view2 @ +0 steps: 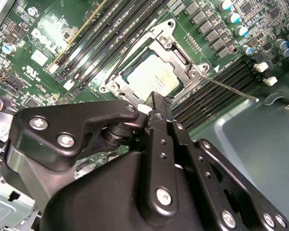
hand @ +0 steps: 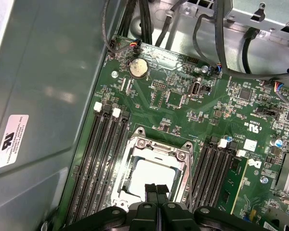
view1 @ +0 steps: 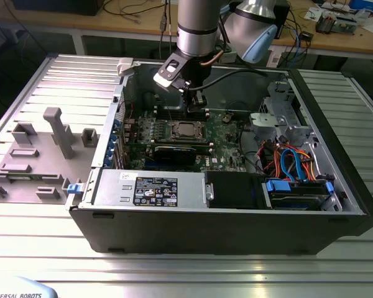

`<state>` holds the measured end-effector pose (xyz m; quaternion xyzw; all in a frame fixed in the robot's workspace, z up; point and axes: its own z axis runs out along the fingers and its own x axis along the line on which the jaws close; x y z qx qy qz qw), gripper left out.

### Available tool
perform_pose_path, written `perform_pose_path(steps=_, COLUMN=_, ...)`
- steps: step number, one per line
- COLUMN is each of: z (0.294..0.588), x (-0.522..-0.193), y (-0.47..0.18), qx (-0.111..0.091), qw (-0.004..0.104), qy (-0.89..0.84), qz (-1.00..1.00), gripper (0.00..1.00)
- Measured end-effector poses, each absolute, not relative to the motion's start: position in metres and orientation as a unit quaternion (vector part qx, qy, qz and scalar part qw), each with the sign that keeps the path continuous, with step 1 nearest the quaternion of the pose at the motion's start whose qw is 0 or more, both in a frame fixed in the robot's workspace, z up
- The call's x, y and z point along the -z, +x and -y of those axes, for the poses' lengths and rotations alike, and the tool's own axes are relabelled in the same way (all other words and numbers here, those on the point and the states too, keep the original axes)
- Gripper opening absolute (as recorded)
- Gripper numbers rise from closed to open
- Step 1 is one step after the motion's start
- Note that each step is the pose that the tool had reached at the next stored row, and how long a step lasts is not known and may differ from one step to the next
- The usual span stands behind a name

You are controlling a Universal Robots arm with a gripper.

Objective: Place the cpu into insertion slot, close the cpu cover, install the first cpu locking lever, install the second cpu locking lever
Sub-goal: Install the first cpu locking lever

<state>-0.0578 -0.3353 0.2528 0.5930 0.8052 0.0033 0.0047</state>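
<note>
Though cpu [view2: 151, 77] sat seated in insertion slot [view1: 176, 130], just left of centre in exterior view, and cpu cover [view2: 176, 48] lay flat around it, judged closed, levers looked undone. Gripper [hand: 156, 190] hovered just above, fingers pressed together, empty. One locking lever [view2: 233, 89] stuck out free over memory slots [view2: 207, 98], apparently unlatched.

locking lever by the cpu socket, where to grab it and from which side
Probably near the free tip of the locking lever, from above, a finger on each side. It is a thin straight rod hinged at the corner of the insertion slot, and its tip lies clear beyond the memory slots.
</note>
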Motion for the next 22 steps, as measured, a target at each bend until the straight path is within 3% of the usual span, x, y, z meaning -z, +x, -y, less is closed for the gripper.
perform_pose_path(steps=22, z=0.3352, x=-0.253, y=-0.058, qx=-0.004, qw=0.004, qy=0.464, qz=-0.886, gripper=0.11)
